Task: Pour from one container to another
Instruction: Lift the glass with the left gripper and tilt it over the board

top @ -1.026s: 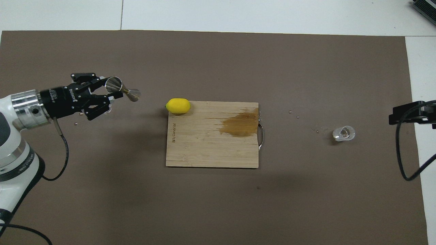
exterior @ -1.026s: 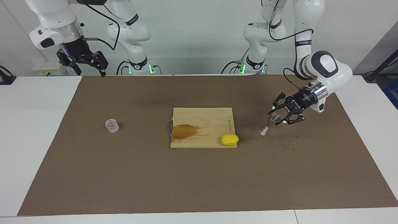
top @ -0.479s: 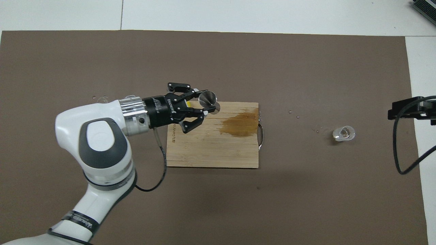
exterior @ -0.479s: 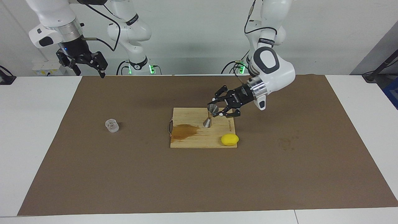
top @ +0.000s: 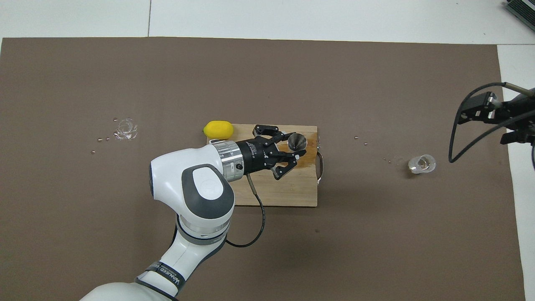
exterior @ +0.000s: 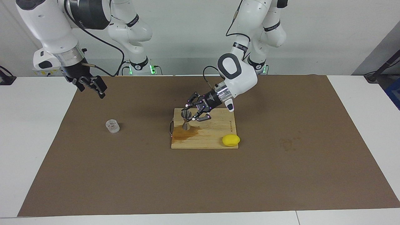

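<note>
Left gripper [exterior: 189, 115]: clamped on the upper cone of the metal jigger [exterior: 186, 120], held upright over the stained end of the cutting board [exterior: 215, 137], the end with the wire handle (whether the jigger's foot touches the wood cannot be told).

Metal jigger: hourglass shape, silver, open mouth upward, seen as a round rim in the overhead view [top: 297, 141].

Cutting board: pale wood, at the middle of the brown mat [exterior: 281, 175]; brown wet stain [exterior: 184, 133] at the end toward the right arm.

Lemon [exterior: 231, 140]: yellow, at the board's corner farthest from the robots, toward the left arm's end, partly overhanging the edge.

Glass cup [exterior: 112, 126]: clear, short, upright on the mat, well apart from the board, toward the right arm's end of the table.

Right gripper [exterior: 93, 85]: fingers spread wide, holding nothing, raised over the mat's side edge at the right arm's end, moving.

Droplets [top: 125, 128]: small clear wet patch on the mat toward the left arm's end.
</note>
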Controlling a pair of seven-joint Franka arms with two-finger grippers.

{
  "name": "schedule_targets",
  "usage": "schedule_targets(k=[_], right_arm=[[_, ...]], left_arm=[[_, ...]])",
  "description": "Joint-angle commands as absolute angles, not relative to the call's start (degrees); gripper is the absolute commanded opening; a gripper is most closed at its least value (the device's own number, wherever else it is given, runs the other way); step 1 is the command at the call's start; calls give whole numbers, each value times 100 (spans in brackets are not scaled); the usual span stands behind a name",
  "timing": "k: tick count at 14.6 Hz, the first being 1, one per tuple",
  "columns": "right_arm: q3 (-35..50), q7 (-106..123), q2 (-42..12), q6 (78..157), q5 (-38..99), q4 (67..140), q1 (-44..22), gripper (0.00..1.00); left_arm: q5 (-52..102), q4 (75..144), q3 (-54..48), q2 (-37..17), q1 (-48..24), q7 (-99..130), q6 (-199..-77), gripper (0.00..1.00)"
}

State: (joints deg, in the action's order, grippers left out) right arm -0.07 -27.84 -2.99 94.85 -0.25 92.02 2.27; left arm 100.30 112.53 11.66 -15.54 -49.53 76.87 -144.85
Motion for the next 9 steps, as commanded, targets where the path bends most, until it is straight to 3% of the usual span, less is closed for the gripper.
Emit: schedule_targets(k=[1, 5, 9], right_arm=[[44, -3828, -553, 9860, 377, 9263, 448, 100], [44, -4192, -1282, 10115, 974, 9185, 869, 100], [44, -4184, -1485, 10195, 1230, 9202, 1169, 100]], left_arm=[[10134, 11214, 1274, -1643, -5124, 7708, -14616, 0], [10204, 11443, 1266, -1626, -5124, 7129, -14616, 0], [10204, 11514, 1266, -1652, -5142, 7075, -14616, 0]])
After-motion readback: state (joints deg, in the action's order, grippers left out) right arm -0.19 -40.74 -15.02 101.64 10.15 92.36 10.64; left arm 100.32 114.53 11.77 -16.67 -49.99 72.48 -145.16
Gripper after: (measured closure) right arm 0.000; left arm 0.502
